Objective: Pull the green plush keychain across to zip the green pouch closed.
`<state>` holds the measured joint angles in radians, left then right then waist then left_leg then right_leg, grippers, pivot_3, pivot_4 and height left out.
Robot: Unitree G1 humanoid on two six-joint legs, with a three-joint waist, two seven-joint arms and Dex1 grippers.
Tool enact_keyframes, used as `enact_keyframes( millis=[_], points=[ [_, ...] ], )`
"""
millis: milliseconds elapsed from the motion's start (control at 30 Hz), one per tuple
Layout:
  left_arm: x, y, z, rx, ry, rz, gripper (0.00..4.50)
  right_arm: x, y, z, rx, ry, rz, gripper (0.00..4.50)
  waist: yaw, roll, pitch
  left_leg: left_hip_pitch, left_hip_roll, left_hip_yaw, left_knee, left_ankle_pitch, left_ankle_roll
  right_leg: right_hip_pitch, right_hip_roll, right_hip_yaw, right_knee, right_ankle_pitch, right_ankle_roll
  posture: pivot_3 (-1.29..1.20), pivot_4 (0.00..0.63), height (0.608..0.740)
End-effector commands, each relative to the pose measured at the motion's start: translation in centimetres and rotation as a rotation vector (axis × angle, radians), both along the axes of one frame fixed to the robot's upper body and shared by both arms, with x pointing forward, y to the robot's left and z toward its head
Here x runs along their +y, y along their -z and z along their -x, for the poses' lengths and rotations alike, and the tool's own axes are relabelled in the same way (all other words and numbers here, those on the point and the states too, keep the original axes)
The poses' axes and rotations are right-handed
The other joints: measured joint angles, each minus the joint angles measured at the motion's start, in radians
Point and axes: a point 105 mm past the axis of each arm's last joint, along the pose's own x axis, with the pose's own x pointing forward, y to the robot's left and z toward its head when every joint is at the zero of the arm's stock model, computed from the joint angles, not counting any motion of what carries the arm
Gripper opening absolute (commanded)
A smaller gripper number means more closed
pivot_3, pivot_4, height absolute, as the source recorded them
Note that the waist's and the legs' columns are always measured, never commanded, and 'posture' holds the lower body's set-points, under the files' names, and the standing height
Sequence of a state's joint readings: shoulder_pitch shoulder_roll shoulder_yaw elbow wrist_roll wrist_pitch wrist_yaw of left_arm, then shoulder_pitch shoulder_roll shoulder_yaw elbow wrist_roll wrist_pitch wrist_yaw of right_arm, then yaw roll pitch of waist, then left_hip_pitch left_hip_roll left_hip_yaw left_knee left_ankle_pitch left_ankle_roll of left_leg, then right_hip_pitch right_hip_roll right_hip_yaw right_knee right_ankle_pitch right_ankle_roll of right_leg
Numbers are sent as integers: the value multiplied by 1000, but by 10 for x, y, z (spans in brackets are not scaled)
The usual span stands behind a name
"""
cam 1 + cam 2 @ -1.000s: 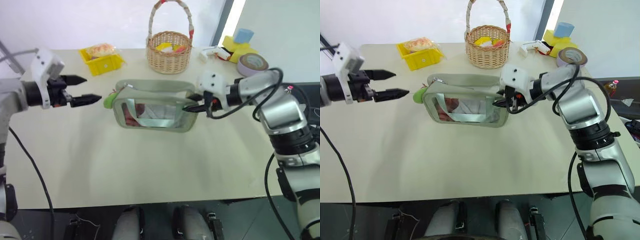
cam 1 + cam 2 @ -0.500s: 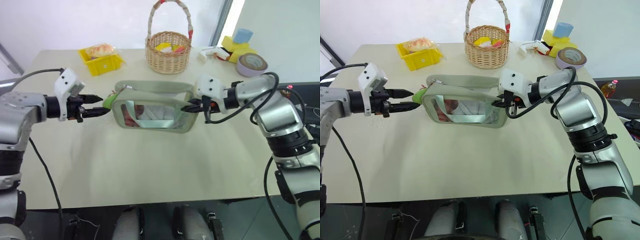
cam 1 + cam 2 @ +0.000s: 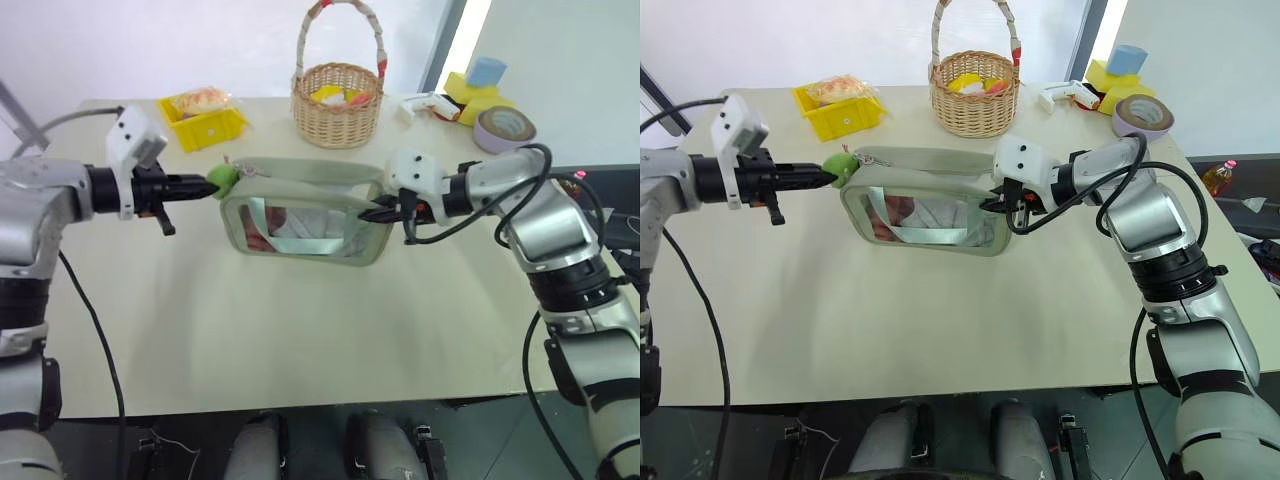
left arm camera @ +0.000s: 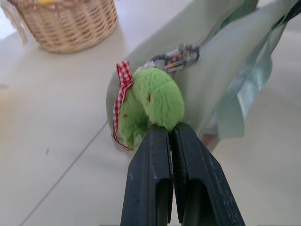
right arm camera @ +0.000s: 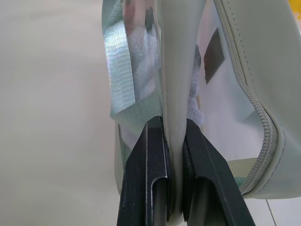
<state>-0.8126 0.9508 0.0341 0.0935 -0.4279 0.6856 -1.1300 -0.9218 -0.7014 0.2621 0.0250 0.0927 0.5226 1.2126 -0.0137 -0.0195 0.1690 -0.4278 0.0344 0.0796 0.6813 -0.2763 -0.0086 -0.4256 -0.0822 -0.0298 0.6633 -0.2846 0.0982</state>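
The green pouch [image 3: 305, 215] stands on the beige table, its clear window facing me and its top zipper running along the upper edge. At its left end hangs the green plush keychain [image 3: 222, 178], a fuzzy lime charm with a red-checked ribbon [image 4: 123, 89]. My left gripper [image 3: 207, 184] is shut on the keychain [image 4: 153, 101], pinching its lower edge. My right gripper [image 3: 380, 212] is shut on the pouch's right end, the fabric wall [image 5: 173, 84] clamped between its fingers.
A wicker basket [image 3: 338, 100] with small items stands behind the pouch. A yellow bin [image 3: 205, 122] sits at the back left. A tape roll [image 3: 505, 127], yellow and blue blocks [image 3: 478, 85] and a white tool [image 3: 425, 103] lie at the back right.
My left gripper moved in to the pouch's left end and shut on the plush keychain. The right gripper closed on the pouch's right end.
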Motion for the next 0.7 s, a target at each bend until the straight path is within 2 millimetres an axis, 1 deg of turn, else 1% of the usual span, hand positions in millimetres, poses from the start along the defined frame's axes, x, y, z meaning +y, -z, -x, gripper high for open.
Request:
enact_keyframes(
  millis=[33, 100, 200, 300, 333, 367, 500, 600, 700],
  points=[
    [-12, -42, 7, -135, 54, 21, 44, 6, -15, 0, -57, -23, -13, 0, 0, 0, 0, 0, 0, 0, 0, 0, 0, 0, 0, 0, 0, 0, 0, 0, 150, 739],
    [-26, -55, 7, -190, 89, 7, 44, 7, -14, 0, -58, -25, -14, 0, 1, 0, 0, 0, 0, 0, 0, 0, 0, 0, 0, 0, 0, 0, 0, 0, 150, 739],
    [-49, -63, 8, -241, 151, -18, 44, 7, -14, 0, -61, -27, -13, 0, 1, 0, 0, 0, 0, 0, 1, 0, 0, 1, 0, 0, 0, 0, 0, 0, 150, 739],
    [-73, -56, 8, -272, 231, -68, 44, 8, -14, 0, -64, -30, -10, 0, 1, 0, 0, 0, 0, 0, 1, 0, 0, 1, 0, 0, 0, 0, 0, 0, 150, 739],
    [-81, -51, 6, -277, 249, -80, 44, 8, -15, 0, -66, -31, -10, 0, 1, 0, 0, 0, 0, 0, 1, 0, 0, 1, 0, 0, 0, 0, 0, 0, 150, 739],
    [-85, -47, 4, -280, 259, -87, 44, 8, -16, -1, -68, -31, -10, 0, 1, 0, 0, 0, 0, 0, 1, 0, 0, 1, 0, 0, 0, 0, 0, 0, 150, 739],
    [-92, -22, -10, -296, 273, -173, 44, 10, -17, 0, -70, -34, -11, 0, 0, 0, 0, 0, 0, 0, 1, 0, 0, 0, 0, 0, 0, 0, 0, 0, 150, 739],
    [-93, -15, -16, -315, 275, -208, 44, 10, -16, 0, -69, -34, -10, 0, 0, 0, 0, 0, 0, 0, 1, 0, 0, 0, 0, 0, 0, 0, 0, 0, 150, 739],
    [-96, -14, -18, -324, 295, -207, 44, 9, -17, 1, -70, -32, -9, 0, 1, 0, 0, 0, 0, 0, 1, 0, 0, 0, 0, 0, 0, 0, 0, 0, 150, 739]
  ],
)
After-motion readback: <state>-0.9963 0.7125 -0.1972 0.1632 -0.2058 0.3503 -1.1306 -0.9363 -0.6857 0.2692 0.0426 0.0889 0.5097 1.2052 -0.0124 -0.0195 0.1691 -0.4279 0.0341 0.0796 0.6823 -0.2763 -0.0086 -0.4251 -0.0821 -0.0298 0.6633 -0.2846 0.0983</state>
